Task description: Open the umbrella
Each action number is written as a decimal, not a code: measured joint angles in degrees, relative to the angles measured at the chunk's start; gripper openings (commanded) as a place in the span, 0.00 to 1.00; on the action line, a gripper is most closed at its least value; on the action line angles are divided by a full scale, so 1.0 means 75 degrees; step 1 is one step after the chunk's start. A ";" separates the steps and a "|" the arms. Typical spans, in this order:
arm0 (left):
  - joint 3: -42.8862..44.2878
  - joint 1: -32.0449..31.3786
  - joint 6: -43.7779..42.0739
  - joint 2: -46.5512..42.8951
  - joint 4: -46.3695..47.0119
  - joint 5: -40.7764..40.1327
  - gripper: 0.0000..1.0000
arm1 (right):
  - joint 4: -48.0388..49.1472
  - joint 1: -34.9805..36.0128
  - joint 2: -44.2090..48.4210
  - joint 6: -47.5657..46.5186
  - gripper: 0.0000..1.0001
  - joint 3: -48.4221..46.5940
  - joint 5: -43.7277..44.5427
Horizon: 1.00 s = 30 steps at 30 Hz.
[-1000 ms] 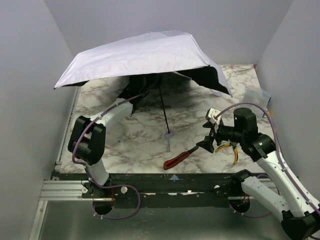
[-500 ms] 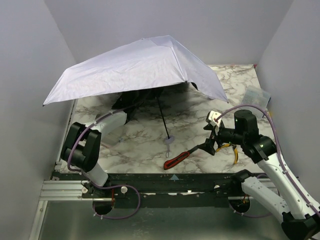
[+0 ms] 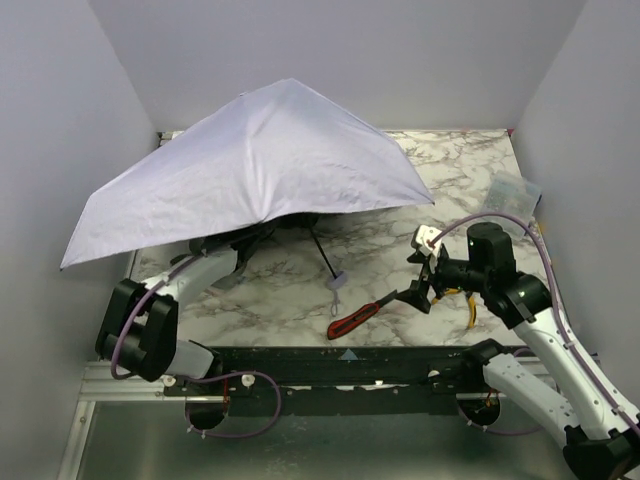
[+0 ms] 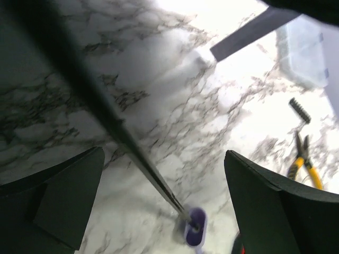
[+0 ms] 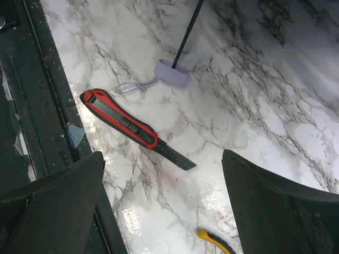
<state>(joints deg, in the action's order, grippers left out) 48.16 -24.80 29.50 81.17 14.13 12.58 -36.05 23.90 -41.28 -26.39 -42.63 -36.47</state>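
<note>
Now the left tool (image 4: 164, 154) stands wide, its fingers (image 4: 63, 196) on either side of the umbrella (image 3: 260, 170) shaft (image 4: 124, 140) and clear of it. The right tool (image 5: 162, 154) gapes just as wide above the utility knife (image 5: 122, 119). Since a second ago the left arm has drawn back toward its base, and the canopy has tipped over, its left edge sinking lower. The lavender handle (image 3: 337, 281) sits on the worktop (image 3: 470, 170) just beyond the knife. From there the shaft slants up and away leftward, crown pointing up.
</note>
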 measured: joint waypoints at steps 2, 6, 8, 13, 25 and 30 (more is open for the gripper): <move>-0.0006 -0.0009 -0.0286 -0.0291 -0.0568 -0.0017 0.99 | 0.0026 0.0000 -0.0012 0.0064 0.95 0.0000 0.0012; 0.0166 0.0017 -0.1177 -0.0554 -0.2043 -0.0152 0.98 | 0.0189 0.0000 -0.0111 0.0291 0.95 0.0000 0.0058; 0.0178 0.0058 -0.1647 -0.0647 -0.2667 -0.0256 0.99 | 0.0286 0.0000 -0.0187 0.0402 0.95 0.0000 0.0076; 0.0041 0.0128 -0.2699 -0.1166 -0.3570 -0.0551 0.99 | 0.0522 0.0000 -0.0335 0.0583 0.96 0.0006 0.0087; -0.0854 0.0012 -0.4540 -0.2025 -0.4109 -0.1105 0.98 | 0.0877 0.0000 -0.0565 0.0752 0.98 0.0111 0.0128; -0.1294 -0.0061 -0.5115 -0.2570 -0.4252 -0.1224 0.98 | 0.1029 0.0000 -0.0568 0.0898 0.99 0.0262 0.0373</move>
<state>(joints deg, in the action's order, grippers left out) 38.46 -25.26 -8.86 61.89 -17.76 3.40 -28.34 23.90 -45.54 -19.66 -40.66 -33.67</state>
